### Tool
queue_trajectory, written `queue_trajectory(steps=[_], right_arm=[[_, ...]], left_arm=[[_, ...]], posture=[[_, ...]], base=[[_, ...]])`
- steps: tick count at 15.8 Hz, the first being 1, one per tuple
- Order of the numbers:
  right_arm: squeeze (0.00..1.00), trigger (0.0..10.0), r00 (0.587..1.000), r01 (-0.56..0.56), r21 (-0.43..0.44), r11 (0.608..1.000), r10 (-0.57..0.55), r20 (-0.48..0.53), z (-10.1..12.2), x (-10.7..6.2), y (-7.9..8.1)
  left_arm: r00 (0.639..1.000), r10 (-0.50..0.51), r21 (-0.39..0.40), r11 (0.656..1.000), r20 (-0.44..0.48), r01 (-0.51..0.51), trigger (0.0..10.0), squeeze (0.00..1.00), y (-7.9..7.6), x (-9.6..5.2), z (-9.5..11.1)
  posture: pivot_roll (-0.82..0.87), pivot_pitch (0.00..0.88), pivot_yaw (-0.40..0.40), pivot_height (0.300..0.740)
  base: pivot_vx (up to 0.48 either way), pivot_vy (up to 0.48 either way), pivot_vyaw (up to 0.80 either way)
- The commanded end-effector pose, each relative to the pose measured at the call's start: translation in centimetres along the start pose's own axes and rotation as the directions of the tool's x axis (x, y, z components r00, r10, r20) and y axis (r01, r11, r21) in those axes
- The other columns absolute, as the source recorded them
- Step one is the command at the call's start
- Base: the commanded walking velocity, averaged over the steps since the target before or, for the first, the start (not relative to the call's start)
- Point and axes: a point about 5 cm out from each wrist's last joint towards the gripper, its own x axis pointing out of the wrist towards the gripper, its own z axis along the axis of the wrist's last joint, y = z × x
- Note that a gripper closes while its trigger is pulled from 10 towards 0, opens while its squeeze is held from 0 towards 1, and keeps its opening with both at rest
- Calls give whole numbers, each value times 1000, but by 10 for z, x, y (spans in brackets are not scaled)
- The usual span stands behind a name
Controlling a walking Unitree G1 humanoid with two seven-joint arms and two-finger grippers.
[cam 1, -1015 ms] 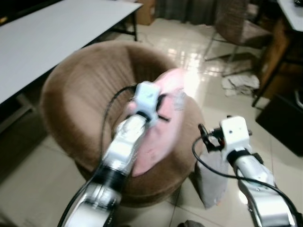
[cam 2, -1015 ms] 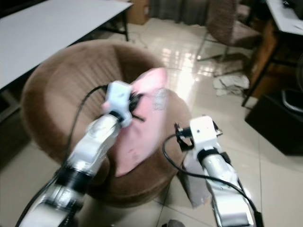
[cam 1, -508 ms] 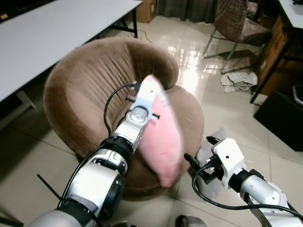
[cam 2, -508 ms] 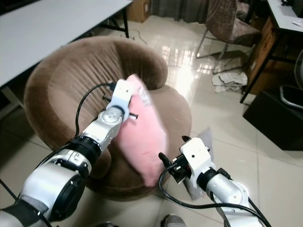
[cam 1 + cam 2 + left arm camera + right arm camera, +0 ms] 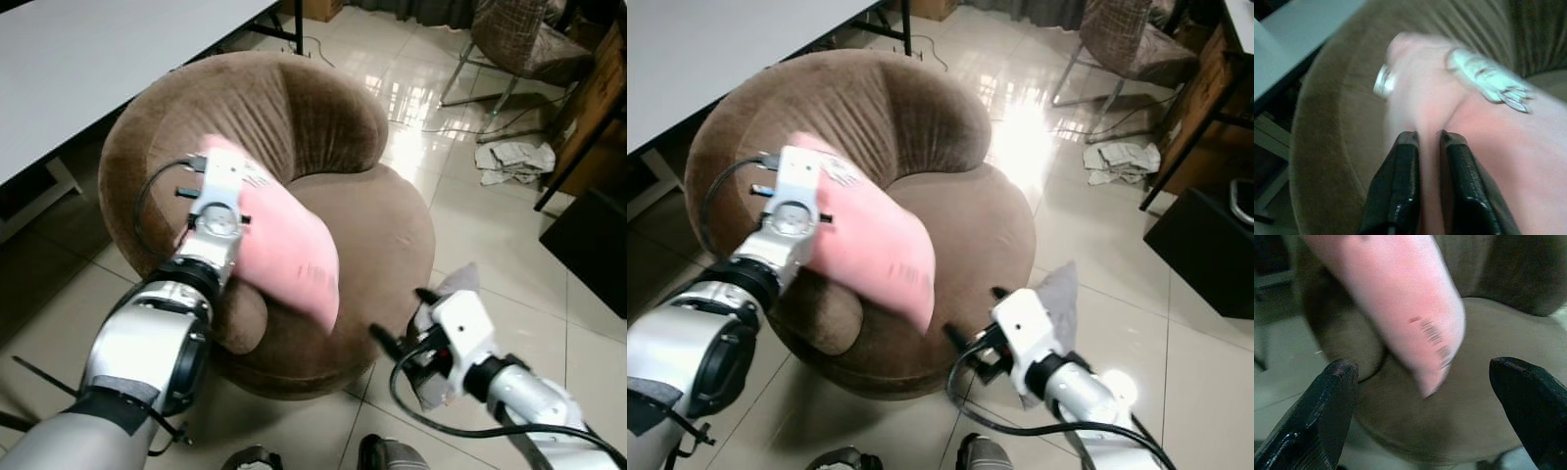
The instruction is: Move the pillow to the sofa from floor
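A pink pillow (image 5: pixel 284 245) hangs over the left side of the round brown sofa (image 5: pixel 382 235), above its seat and left armrest. My left gripper (image 5: pixel 1427 139) is shut on the pillow's edge, pinching the fabric between both black fingers (image 5: pixel 1403 166). A printed label (image 5: pixel 1488 83) shows on the pillow just beyond them. My right gripper (image 5: pixel 1425 377) is open, low in front of the sofa's near right edge, its fingers (image 5: pixel 1327 396) spread wide and pointing at the pillow's lower corner (image 5: pixel 1425 352) without touching it. A second greyish pillow (image 5: pixel 446 294) leans on the floor behind my right wrist.
A white table (image 5: pixel 88 59) runs along the left. A chair (image 5: pixel 524 44) and crumpled cloth (image 5: pixel 514 157) lie on the tiled floor at the back right. A dark box (image 5: pixel 593 245) stands at the right edge. A shoe tip (image 5: pixel 387 455) shows at the bottom.
My left gripper has swung the pink pillow leftward, from the sofa's front middle to over its left armrest. The camera has shifted too. My right gripper stays low and open.
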Motion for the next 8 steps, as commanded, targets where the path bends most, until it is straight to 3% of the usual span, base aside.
queue_trajectory(steps=[1,5,6,7,8], right_arm=[[0,10000,999,-47,1,999,47,5,0,0,3],[0,10000,999,15,-14,1000,-15,30,3,3,-4],[0,10000,999,28,-14,1000,-28,38,4,4,-5],[0,10000,997,58,-30,998,-56,51,7,7,-9],[0,10000,992,113,-57,992,-109,65,10,9,-14]], left_arm=[[997,43,-17,999,58,-42,10000,1000,7,3,17],[976,119,-72,992,180,-108,10000,1000,19,4,38],[968,139,-81,989,209,-124,10000,682,22,3,42],[956,165,-107,984,244,-142,10000,0,28,4,48],[950,173,-150,979,261,-137,10000,0,34,4,51]], posture=[[-120,134,43,740],[-116,95,38,740],[-113,91,39,740],[-110,88,41,740],[-103,94,40,740]], base=[[0,0,0],[0,0,0],[0,0,0],[0,0,0],[0,0,0]])
